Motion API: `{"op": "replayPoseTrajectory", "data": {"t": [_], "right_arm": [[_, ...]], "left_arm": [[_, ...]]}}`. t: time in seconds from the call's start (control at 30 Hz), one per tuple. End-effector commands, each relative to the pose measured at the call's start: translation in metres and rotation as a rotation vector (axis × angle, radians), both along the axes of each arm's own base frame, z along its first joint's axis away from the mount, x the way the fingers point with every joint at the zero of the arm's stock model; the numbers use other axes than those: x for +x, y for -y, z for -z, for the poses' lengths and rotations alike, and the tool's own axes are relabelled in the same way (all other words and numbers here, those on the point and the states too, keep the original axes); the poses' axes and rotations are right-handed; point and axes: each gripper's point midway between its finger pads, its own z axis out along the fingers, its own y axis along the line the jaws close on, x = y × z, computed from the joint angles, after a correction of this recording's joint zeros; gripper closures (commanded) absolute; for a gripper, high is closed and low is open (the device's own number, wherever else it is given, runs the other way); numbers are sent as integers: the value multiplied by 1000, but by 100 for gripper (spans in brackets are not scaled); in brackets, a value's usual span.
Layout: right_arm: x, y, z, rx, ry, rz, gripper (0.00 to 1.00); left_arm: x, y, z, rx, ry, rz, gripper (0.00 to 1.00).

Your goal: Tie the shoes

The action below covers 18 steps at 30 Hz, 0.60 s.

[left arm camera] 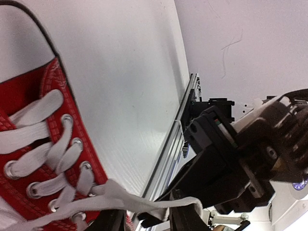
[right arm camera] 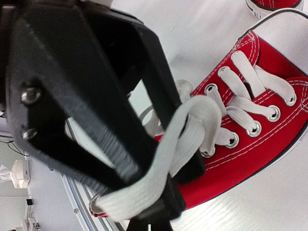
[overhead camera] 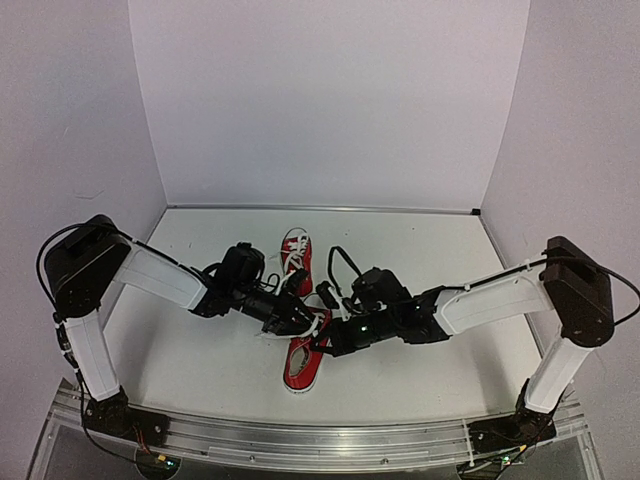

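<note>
Two red shoes with white laces lie mid-table: the far shoe (overhead camera: pixel 296 250) and the near shoe (overhead camera: pixel 303 365). Both grippers meet over the near shoe's laces. My left gripper (overhead camera: pixel 293 318) (left arm camera: pixel 144 219) stands open, its fingers apart. A white lace (left arm camera: pixel 144 204) from the near shoe (left arm camera: pixel 33 159) runs across the gap and over one of its fingers. My right gripper (overhead camera: pixel 326 320) (right arm camera: pixel 154 216) is shut on a loop of the lace (right arm camera: pixel 159 173), just off the near shoe's (right arm camera: pixel 260 139) eyelets. The right gripper's black finger (right arm camera: pixel 86 96) fills the right wrist view's left side.
A metal rail (overhead camera: pixel 320 440) (left arm camera: pixel 173 139) runs along the table's near edge, close behind the near shoe's heel. White walls close in the back and both sides. The far shoe's heel (right arm camera: pixel 272 4) shows at the top of the right wrist view.
</note>
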Motion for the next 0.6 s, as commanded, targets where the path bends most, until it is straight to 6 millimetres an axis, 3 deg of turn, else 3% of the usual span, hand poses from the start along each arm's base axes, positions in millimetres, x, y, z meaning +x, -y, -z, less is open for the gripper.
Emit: {"op": "replayPoseTrajectory", "data": {"t": [0.0,0.2,0.37,0.57], "right_arm": [[-2,0,-19,48,31,-1,100],[-4,5,-16,33,25,2,100],[-6,10,-16,22,24,4,100],[-7,17,-17,2,31,17,100]], "left_arm": [[7,-15,-24,34,96,9,61],[12,-43,-32,216,217,9,59],[28,-74,-31,390,326,-39,57],[40,-101,-33,496,577,-76,57]]}}
